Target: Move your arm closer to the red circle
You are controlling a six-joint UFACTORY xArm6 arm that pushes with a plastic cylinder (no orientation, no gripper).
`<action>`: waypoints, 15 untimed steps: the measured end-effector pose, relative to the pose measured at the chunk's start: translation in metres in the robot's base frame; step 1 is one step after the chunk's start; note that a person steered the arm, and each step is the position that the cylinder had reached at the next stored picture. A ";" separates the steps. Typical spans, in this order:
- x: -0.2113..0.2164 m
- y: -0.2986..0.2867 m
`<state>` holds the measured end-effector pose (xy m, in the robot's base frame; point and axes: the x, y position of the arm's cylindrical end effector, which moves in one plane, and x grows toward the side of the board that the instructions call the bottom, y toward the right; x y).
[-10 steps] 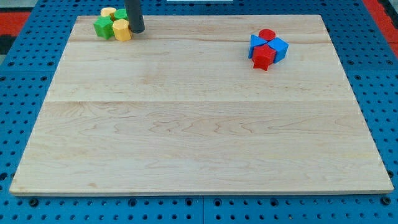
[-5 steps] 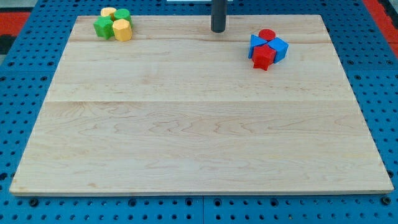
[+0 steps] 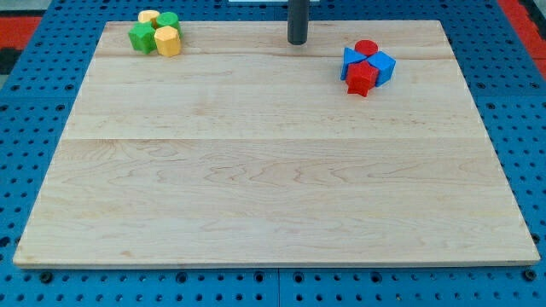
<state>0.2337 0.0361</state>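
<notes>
The red circle (image 3: 366, 48) sits near the view's top right, at the back of a tight cluster with a red star (image 3: 361, 78) and two blue blocks, one on the left (image 3: 351, 61) and one on the right (image 3: 384, 66). My tip (image 3: 297, 41) stands on the wooden board (image 3: 273, 170) near its top edge, to the view's left of the red circle and well apart from it. It touches no block.
A second cluster lies at the view's top left: a green star (image 3: 142, 37), a green block (image 3: 168, 20), a yellow block (image 3: 148, 16) and a yellow hexagon (image 3: 168, 40). A blue pegboard (image 3: 34, 111) surrounds the board.
My tip moved from beside the yellow hexagon at the top left across to the top middle, toward the red circle. In the last half second it barely moved. No block shifted.
</notes>
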 end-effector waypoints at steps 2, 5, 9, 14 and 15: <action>0.000 -0.010; 0.000 -0.008; 0.000 -0.026; 0.000 -0.040; 0.000 -0.042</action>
<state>0.2335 -0.0063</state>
